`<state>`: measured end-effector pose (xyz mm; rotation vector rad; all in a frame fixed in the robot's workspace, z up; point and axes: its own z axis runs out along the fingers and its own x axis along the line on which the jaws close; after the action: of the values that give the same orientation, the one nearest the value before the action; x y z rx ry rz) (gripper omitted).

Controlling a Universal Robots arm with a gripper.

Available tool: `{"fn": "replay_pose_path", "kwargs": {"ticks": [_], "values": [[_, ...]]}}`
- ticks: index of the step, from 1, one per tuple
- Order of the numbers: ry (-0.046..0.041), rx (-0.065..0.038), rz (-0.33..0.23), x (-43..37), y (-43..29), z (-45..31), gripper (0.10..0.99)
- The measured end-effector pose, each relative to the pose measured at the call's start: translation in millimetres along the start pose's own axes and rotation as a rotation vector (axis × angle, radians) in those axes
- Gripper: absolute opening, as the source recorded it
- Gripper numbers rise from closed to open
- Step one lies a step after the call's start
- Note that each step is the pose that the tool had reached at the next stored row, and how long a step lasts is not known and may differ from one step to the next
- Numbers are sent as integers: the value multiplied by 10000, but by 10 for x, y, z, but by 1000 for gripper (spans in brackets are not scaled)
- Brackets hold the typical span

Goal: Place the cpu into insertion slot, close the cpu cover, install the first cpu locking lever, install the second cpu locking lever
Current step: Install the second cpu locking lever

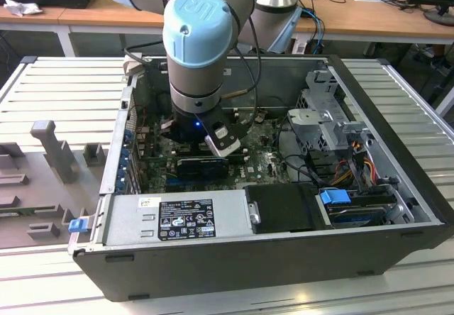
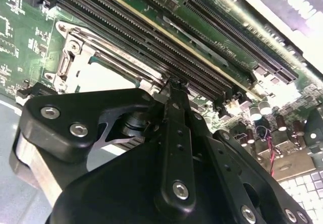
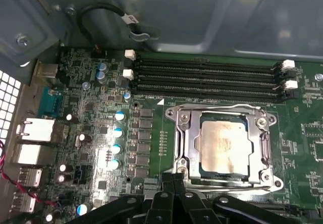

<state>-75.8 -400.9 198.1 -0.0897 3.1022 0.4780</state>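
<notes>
In the first wrist view the cpu point(image 3: 224, 147), pale silvery and square, lies in the insertion slot point(image 3: 177, 169). The cpu cover point(image 3: 185, 138) lies flat around it as a metal frame. A thin wire lever point(image 3: 217, 106) runs along the socket edge beside the memory slots. My gripper point(image 3: 174, 179) hangs just off the socket's near edge, shut, with nothing visible between its black fingers. In the second wrist view the fingertips point(image 2: 174, 89) stand beside the socket frame point(image 2: 70, 65), close to the board. In the exterior view the gripper point(image 1: 194, 143) is low inside the open computer case point(image 1: 397, 152).
Long black memory slots point(image 3: 207, 75) run beside the socket. Capacitors point(image 3: 118, 133) and rear ports point(image 3: 35, 133) flank it, with the case wall point(image 3: 202, 17) behind. The case also holds a power supply point(image 1: 177, 219), a drive cage point(image 1: 319, 116) and cables point(image 1: 358, 162). Grey fixtures point(image 1: 53, 145) stand at the exterior view's left.
</notes>
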Motion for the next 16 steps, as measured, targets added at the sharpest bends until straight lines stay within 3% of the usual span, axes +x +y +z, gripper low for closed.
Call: {"fn": "replay_pose_path", "kwargs": {"ticks": [9,16], "values": [[-14,-246,-11,18,-10,39,106],[-11,-243,-10,17,61,-191,106]]}}
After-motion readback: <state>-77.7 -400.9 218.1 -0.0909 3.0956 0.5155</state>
